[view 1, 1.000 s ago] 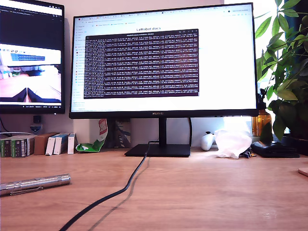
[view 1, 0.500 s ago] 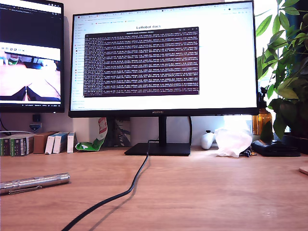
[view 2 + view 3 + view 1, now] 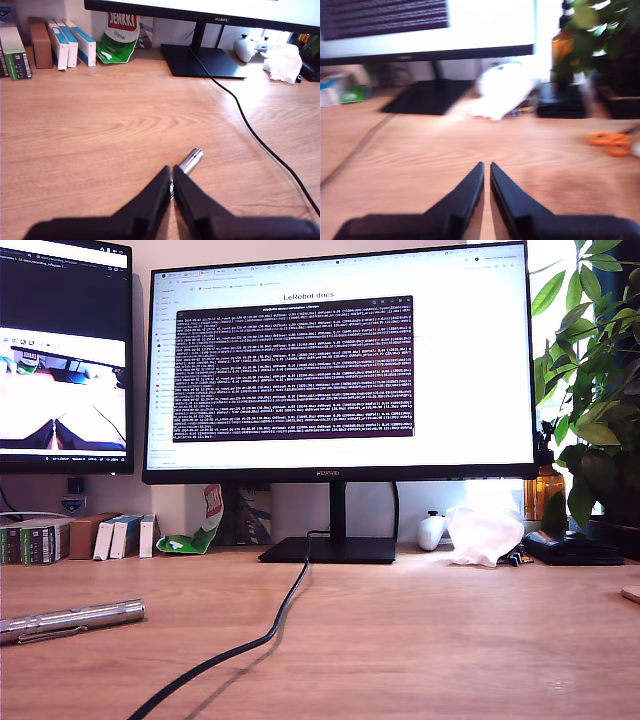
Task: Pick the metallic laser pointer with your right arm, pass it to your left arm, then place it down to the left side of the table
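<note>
The metallic laser pointer (image 3: 75, 620) lies flat on the wooden table (image 3: 430, 630) near the exterior view's left edge, with no arm around it there. In the first wrist view its silver end (image 3: 191, 160) pokes out just beyond the tips of my first gripper (image 3: 171, 172). That gripper's black jaws are shut to a thin slit, and the rest of the pointer is hidden behind them. My second gripper (image 3: 486, 167) is shut with nothing in it, over bare table. Neither arm appears in the exterior view.
A black cable (image 3: 270, 625) runs from the monitor stand (image 3: 330, 552) toward the front of the table. Small boxes (image 3: 100, 538) and a green packet (image 3: 190, 538) line the back. A white tissue (image 3: 483, 535) and a plant (image 3: 595, 370) sit at the exterior view's right.
The pointer and cable lie where they were. The picture on the monitor at the exterior view's left has changed, and the whole view has shifted very slightly.
</note>
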{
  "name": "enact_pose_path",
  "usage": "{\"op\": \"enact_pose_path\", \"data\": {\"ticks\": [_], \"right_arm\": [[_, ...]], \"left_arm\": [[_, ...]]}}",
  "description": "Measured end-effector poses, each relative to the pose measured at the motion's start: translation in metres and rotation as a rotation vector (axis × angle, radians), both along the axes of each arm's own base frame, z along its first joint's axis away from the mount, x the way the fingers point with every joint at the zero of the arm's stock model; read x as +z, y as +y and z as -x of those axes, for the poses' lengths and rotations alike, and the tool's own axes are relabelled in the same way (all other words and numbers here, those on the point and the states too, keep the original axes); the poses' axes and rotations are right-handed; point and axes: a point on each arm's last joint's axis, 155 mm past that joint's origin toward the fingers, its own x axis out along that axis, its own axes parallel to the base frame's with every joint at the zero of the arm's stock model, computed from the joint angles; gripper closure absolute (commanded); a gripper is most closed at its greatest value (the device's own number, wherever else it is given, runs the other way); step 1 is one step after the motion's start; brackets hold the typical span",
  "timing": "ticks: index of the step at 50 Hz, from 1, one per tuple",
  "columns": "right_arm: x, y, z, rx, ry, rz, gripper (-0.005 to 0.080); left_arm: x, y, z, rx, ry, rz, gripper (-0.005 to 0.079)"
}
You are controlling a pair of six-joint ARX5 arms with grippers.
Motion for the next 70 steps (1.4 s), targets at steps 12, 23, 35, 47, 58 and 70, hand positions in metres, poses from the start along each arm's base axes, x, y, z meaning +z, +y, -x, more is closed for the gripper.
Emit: {"op": "enact_pose_path", "data": {"ticks": [12,23,35,47,58,70], "right_arm": [[-0.001,-0.031,-0.002,-0.103,0.001,0.101,0.0762],[-0.001,-0.05,-0.002,-0.175,0.004,0.123,0.0762],[-0.001,-0.057,-0.001,-0.202,0.005,0.123,0.0762],[-0.001,-0.057,-0.001,-0.202,0.005,0.123,0.0762],[-0.001,-0.057,-0.001,-0.202,0.005,0.123,0.0762],[-0.001,-0.057,-0.001,-0.202,0.004,0.123,0.0762]], "left_arm": [[0.0,0.0,0.0,0.0,0.0,0.0,0.0761],[0.0,0.0,0.0,0.0,0.0,0.0,0.0761],[0.0,0.0,0.0,0.0,0.0,0.0,0.0761],[0.0,0.0,0.0,0.0,0.0,0.0,0.0761],[0.0,0.0,0.0,0.001,0.0,0.0,0.0762],[-0.004,0.041,-0.011,0.209,-0.011,-0.113,0.0762]]}}
